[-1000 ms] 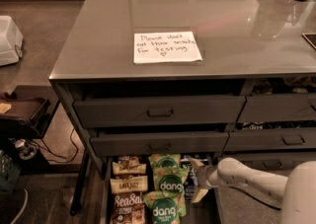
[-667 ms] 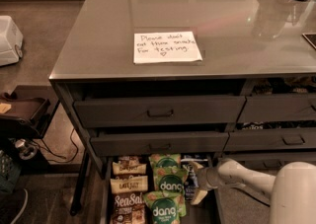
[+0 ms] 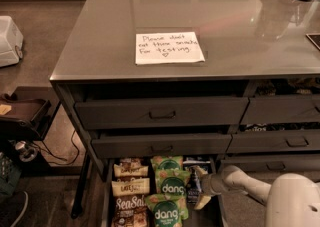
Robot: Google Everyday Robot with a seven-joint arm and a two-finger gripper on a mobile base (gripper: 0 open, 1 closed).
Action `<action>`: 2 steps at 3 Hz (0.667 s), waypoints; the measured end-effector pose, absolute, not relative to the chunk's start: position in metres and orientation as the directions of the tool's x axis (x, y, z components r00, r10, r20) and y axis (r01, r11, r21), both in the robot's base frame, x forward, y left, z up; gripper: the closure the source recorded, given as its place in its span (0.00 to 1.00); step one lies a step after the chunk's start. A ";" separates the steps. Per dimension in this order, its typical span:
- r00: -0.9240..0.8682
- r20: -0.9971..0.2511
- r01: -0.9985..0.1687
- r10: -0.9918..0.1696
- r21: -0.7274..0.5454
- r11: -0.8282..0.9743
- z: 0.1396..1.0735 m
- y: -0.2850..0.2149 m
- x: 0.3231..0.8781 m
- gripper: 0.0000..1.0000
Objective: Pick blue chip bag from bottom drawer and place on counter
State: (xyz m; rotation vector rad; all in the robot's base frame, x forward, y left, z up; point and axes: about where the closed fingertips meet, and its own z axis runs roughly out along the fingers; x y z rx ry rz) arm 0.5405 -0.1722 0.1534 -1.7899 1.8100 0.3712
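The bottom drawer [image 3: 107,196] is pulled open under the counter [image 3: 100,41]. It holds brown-and-cream SeaSalt bags [image 3: 131,206] on the left and green dang bags [image 3: 170,191] in the middle. The blue chip bag [image 3: 193,181] shows as a dark sliver with white lettering at the drawer's right side, just right of the green bags. My gripper [image 3: 201,186] reaches in from the lower right on a white arm [image 3: 250,186] and sits over the blue bag, partly hiding it.
A white handwritten note [image 3: 169,47] lies on the counter. Two upper drawers [image 3: 160,113] with slot handles are slightly open. A narrower drawer stack [image 3: 280,141] stands at right. A white bin [image 3: 9,41] and a dark cart with cables [image 3: 25,121] stand on the floor at left.
The arm has moved a little further left and lower in the frame; the gripper stays at the right side of the drawer over the blue bag.
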 end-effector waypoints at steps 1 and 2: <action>0.077 -0.577 -0.968 -0.813 -0.239 0.078 0.140 -0.178 0.549 0.00; 0.115 -0.575 -0.956 -0.810 -0.286 0.067 0.131 -0.180 0.559 0.00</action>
